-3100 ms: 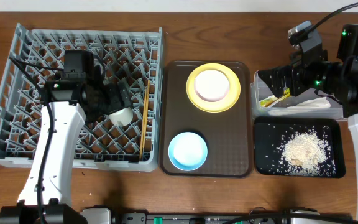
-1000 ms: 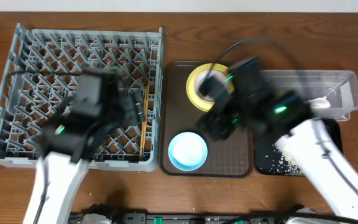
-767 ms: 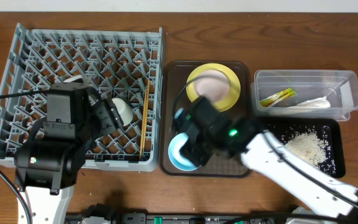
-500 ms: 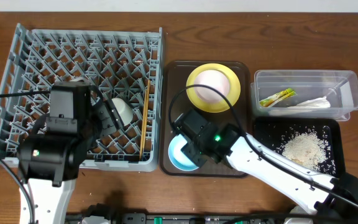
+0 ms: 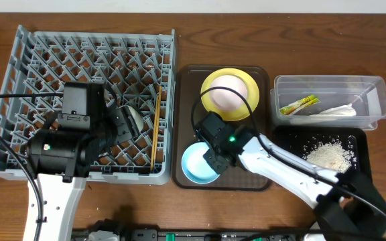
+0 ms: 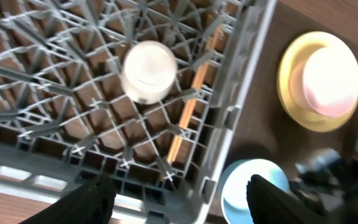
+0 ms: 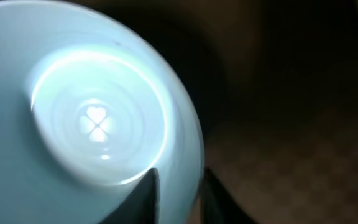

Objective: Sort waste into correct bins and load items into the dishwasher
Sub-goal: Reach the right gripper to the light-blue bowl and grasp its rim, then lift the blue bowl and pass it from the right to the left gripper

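The light blue bowl [image 5: 197,165] sits on the brown serving tray, and my right gripper [image 5: 214,158] is shut on its right rim. In the right wrist view one finger [image 7: 146,194] is inside the bowl [image 7: 92,118] and the other outside. The yellow plate [image 5: 230,94] lies on the same tray behind it. In the grey dishwasher rack [image 5: 25,80] the cream cup [image 5: 137,119] lies beside the wooden chopsticks [image 5: 156,127]. My left gripper [image 6: 185,208] hovers open above the rack near the cup, holding nothing.
The clear tub [image 5: 374,90] at the right holds the green-and-yellow packet [image 5: 299,105] and the white wrapper [image 5: 332,112]. In front of it, the black tray [image 5: 283,171] carries whitish crumbs [image 5: 327,155]. The brown serving tray [image 5: 256,171] lies between rack and bins.
My right arm swung from the clear tub over to the bowl, came down on its rim and closed. The left arm backed off the cup, which stays in the rack.
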Motion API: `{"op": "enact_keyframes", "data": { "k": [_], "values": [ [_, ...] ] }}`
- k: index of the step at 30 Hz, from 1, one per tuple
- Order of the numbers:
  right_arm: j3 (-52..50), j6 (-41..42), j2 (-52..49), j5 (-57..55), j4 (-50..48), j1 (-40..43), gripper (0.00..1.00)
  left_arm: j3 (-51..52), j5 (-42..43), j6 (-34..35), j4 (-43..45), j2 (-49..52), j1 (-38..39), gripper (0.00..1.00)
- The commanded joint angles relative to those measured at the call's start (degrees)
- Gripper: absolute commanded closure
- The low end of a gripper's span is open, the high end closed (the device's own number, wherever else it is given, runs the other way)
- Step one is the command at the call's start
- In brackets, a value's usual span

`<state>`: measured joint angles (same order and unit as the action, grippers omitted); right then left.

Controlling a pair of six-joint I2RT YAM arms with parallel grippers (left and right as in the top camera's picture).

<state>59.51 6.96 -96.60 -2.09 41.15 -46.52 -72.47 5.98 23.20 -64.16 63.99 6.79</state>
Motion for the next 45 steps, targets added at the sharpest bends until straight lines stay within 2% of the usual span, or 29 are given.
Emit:
{"op": "enact_keyframes", "data": {
  "k": [1,10,20,25,29,35,39,40,43,45],
  "values": [
    [-0.11,0.33,-1.07,1.07,-0.74,0.37,0.98,-0.02,5.27,-2.91,-0.13,0.0,-0.22,0.29],
    [8.02,1.77,4.61,2.27,-2.01,3.3,0.99,-0.02,15.28,-7.43,0.0,0.0,0.92,0.29],
    [11.23,1.79,12.85,23.28,-1.79,11.15,0.99,-0.02,16.52,-7.78,4.44,0.39,11.26,0.28],
    [11.23,1.77,13.14,26.6,-2.84,13.46,0.99,-0.02,16.48,-7.76,6.6,2.29,14.64,0.29],
    [11.23,1.75,13.14,32.48,-6.03,14.1,0.99,-0.02,16.48,-7.76,6.58,5.55,15.63,0.41],
    [11.28,1.75,13.53,33.16,-7.04,14.12,0.99,-0.02,15.45,-7.74,6.64,9.27,15.69,0.6],
    [11.28,1.77,13.57,31.54,-7.08,14.45,0.99,-0.04,12.33,-7.74,7.58,8.85,15.69,0.81],
    [11.28,1.77,13.57,31.43,-7.1,14.6,0.99,-0.04,12.15,-7.72,8.0,8.59,15.69,0.92],
    [11.28,1.77,13.57,31.45,-7.3,15.06,0.98,-0.04,12.0,-7.72,9.49,7.85,15.69,0.92],
    [11.28,1.77,13.6,31.45,-7.61,15.41,0.93,-0.04,10.75,-7.72,10.62,7.37,15.69,0.92]
  ]
}}
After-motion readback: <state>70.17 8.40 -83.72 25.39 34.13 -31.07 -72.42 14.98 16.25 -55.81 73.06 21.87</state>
